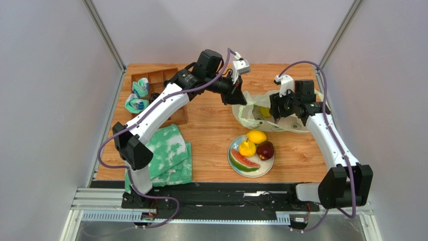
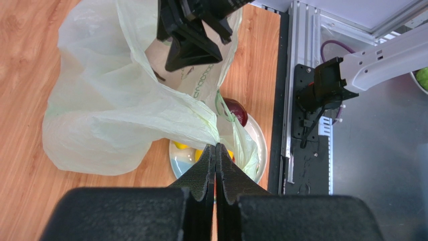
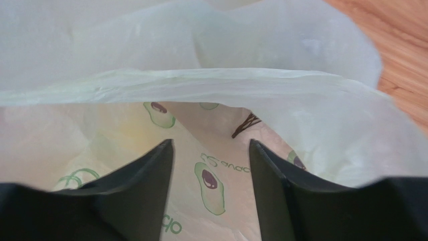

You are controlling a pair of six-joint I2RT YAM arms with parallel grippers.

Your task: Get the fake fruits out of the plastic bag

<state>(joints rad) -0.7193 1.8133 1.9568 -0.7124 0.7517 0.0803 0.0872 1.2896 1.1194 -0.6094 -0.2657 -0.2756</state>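
The pale yellow-green plastic bag (image 1: 247, 114) lies at the back right of the table. My left gripper (image 1: 236, 99) is shut on the bag's left edge and holds it up; in the left wrist view its tips (image 2: 216, 146) pinch the film (image 2: 115, 100). My right gripper (image 1: 279, 108) is open, its fingers inside the bag's mouth (image 3: 211, 145), holding nothing. A yellow fruit (image 1: 264, 111) shows through the bag. A thin brown stem (image 3: 246, 124) lies on the bag's printed floor. The lemon (image 1: 256, 136), pear (image 1: 246, 148), plum (image 1: 265, 150) and watermelon slice (image 1: 244, 161) lie on the plate (image 1: 232, 150).
A green-and-white cloth (image 1: 168, 153) lies folded at the front left. A wooden compartment tray (image 1: 166, 80) with blue-green packets (image 1: 138, 95) stands at the back left. The plate (image 2: 258, 135) sits just in front of the bag.
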